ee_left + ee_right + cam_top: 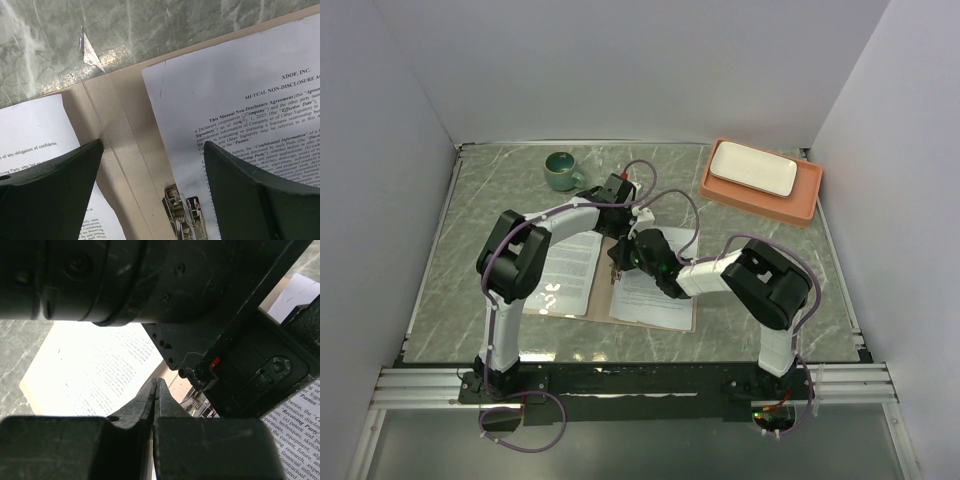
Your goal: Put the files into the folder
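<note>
Top external view with both wrist views, read from left to right. The green marbled table carries every item. Far left of centre, a green mug stands upright near the back edge, well apart from the paperwork. The left arm reaches from its base over the table's middle. Its left end effector hangs above the upper part of the folder's spine with its jaws spread wide and nothing between them.

The folder lies open and flat at the centre of the table, its two tan halves side by side. The files rest on it as two printed sheets. The left-hand sheet lies on the left half. The right-hand sheet, headed as a mutual non-disclosure agreement, lies on the right half. The metal clip sits at the inner centre of the folder, just beside the left edge of the right-hand sheet.

The right end effector is low over the middle of the folder, near the clip, with its two fingers pressed together tip to tip. The left arm's wrist fills the space just above it. At the far right rear corner, an orange tray holds a white rectangular plate, well apart from the folder
</note>
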Robot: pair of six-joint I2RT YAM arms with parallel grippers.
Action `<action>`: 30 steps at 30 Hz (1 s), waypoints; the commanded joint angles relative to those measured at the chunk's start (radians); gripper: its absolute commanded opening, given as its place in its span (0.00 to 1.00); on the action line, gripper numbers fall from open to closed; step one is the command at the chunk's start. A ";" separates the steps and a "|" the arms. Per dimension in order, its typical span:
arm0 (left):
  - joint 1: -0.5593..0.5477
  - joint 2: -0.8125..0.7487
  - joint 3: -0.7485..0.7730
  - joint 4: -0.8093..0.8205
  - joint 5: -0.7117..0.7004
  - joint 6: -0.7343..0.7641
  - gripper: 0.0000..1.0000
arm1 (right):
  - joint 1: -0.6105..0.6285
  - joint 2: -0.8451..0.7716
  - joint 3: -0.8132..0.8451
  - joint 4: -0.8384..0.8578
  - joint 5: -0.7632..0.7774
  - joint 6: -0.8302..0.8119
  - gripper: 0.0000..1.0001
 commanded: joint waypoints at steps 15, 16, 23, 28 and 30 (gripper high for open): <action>-0.004 0.015 -0.062 -0.006 0.027 -0.001 0.88 | 0.018 0.048 0.022 0.065 -0.041 0.056 0.00; -0.004 0.015 -0.060 -0.008 0.027 -0.001 0.88 | 0.018 0.045 0.022 0.067 -0.044 0.061 0.00; -0.004 0.011 -0.060 -0.012 -0.003 0.007 0.88 | 0.019 0.040 0.033 0.070 -0.053 0.067 0.00; -0.002 0.011 -0.059 -0.011 0.000 0.003 0.87 | 0.019 0.042 0.031 0.077 -0.053 0.076 0.00; -0.002 0.011 -0.060 -0.011 0.001 0.002 0.87 | 0.021 0.043 0.039 0.073 -0.053 0.078 0.00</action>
